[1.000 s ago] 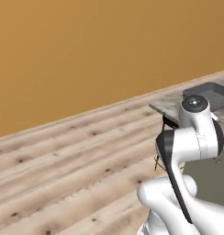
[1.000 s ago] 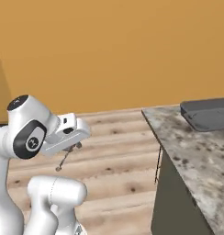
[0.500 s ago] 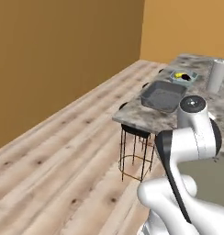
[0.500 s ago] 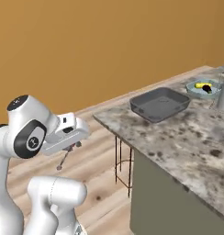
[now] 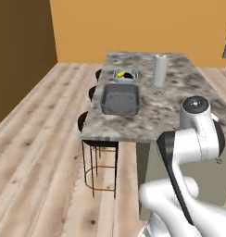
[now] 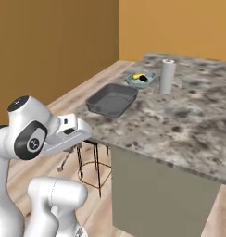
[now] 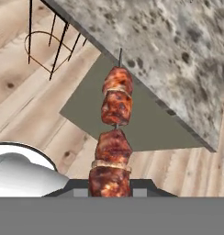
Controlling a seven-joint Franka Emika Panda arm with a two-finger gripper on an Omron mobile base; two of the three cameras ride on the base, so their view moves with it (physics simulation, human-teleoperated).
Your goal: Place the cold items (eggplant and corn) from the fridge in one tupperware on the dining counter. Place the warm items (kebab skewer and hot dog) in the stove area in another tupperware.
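— Is the claw (image 7: 110,183) carrying anything?

— Yes, it's clenched on the kebab skewer (image 7: 113,146). In the hand view the browned meat chunks run up from between the fingers, with the thin metal tip poking out past the top chunk, toward the edge of the stone counter (image 7: 178,55).

— Where's the arm?

— Tucked in close to its base, beside the dining counter's near corner, not over it. In the right base view the skewer's thin end (image 6: 65,159) hangs down under the hand, above the wooden floor (image 6: 73,102).

— And the tupperwares?

— A dark grey one (image 5: 120,98) sits near the counter's left edge, and I see nothing in it. Just behind it is a smaller, paler one (image 5: 125,75) holding something yellow and something dark, too small for me to name. A white cylinder (image 5: 160,70) stands upright to the right of that one.

— Anything underneath?

— Black wire stools (image 5: 99,163) are pushed in under the counter's left edge.
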